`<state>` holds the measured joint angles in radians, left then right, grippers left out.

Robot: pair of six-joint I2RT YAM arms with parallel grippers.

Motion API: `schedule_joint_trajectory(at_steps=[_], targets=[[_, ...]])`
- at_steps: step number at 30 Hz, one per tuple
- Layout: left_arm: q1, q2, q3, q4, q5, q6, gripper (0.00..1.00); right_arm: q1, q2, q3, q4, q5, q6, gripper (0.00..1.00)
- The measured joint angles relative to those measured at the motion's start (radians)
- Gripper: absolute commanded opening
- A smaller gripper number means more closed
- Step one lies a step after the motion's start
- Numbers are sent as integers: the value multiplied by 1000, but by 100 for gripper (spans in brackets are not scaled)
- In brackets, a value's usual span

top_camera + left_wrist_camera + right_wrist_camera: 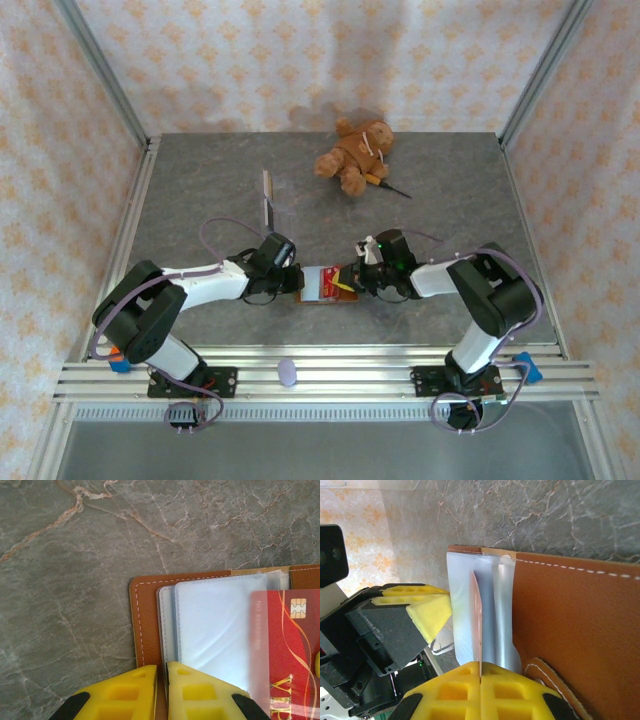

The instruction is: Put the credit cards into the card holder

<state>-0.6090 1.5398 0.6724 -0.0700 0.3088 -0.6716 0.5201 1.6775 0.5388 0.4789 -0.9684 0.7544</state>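
Gold "VI…" lettering on the red card [285,655], plus faint, blurred "NO" print along its left edge.

Stitched leather card holder [145,630], glossy plastic sleeves [215,630] and credit card [285,655].

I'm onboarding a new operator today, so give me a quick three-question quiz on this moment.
1. True or false: the right fingers are shut on the red card.
2. The left fingers pinch: A) the red card, B) the card holder, C) nothing?
3. Fill in: the teddy bear lies at the table's ___ edge.
Key: 1 true; 2 B; 3 far.
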Motion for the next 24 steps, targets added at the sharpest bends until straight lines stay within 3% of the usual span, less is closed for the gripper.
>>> schedule_joint_trajectory(at_steps=[24], targets=[[0, 0, 0, 0, -4, 0, 15, 46, 70, -14, 161, 71, 107, 1]])
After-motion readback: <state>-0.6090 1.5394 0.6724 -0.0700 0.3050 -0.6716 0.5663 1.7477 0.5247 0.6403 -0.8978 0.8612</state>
